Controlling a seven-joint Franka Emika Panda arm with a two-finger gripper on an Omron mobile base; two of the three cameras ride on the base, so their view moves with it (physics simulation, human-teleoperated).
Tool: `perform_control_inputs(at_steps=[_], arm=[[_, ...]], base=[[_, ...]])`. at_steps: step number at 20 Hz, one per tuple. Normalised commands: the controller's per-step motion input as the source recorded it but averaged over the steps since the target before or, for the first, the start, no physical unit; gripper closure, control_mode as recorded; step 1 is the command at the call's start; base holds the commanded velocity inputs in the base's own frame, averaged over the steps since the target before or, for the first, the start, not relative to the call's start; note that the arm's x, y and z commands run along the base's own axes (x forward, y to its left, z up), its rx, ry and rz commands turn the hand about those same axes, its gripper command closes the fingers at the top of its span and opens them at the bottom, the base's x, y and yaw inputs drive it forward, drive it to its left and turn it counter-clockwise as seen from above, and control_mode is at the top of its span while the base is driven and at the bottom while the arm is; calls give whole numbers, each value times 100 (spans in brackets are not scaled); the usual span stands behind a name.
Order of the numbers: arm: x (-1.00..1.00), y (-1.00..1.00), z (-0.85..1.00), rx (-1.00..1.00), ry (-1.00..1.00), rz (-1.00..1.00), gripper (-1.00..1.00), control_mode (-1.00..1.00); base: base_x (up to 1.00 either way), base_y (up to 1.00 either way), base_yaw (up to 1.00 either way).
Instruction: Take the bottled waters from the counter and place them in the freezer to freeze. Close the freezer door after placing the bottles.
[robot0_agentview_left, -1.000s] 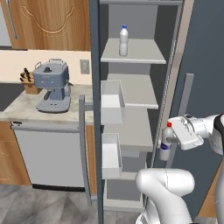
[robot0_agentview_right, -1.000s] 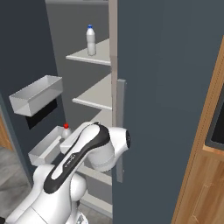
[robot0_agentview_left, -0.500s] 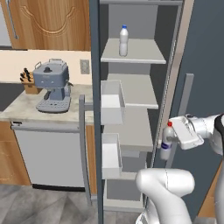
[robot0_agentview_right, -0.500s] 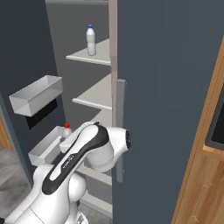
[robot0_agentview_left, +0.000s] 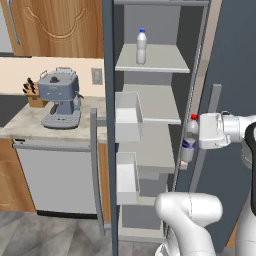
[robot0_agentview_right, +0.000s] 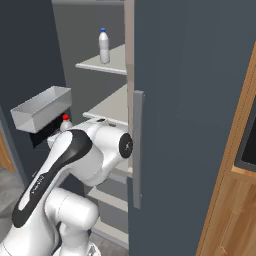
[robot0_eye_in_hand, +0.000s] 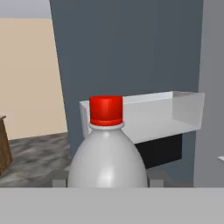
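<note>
Red-capped bottle (robot0_agentview_left: 190, 139) gripped upright in the hand (robot0_agentview_left: 196, 136) at the open freezer (robot0_agentview_left: 150, 100); blue-capped bottle (robot0_agentview_left: 142, 46) on its top shelf (robot0_agentview_left: 165, 59).

The red-capped bottle (robot0_agentview_left: 190, 140) has edged slightly higher beside the shelves.

white arm extended level, end effector (robot0_agentview_left: 192, 142) clamped, wrist horizontal.

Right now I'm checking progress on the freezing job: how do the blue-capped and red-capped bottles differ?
The blue-capped bottle stands free on the freezer's top shelf; the red-capped bottle is lower, at the shelves' front edge. The blue-capped one is untouched, while the red-capped one is held in the gripper, jaws closed on it. Both are upright, small and white.
</note>
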Motion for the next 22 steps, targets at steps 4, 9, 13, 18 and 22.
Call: perform_control_inputs(at_steps=[4, 9, 13, 18, 22], arm=[[8, 4, 72, -11, -1, -63, 100, -100], [22, 0, 52, -23, 1, -70, 100, -100], [6, 0, 76, -5, 0, -67, 100, -100], [0, -3, 43, 6, -5, -67, 100, -100], [-15, -39, 7, 14, -12, -30, 100, -100]], base=[[0, 0, 0], [0, 0, 0], [0, 0, 0], [0, 0, 0], [0, 0, 0]])
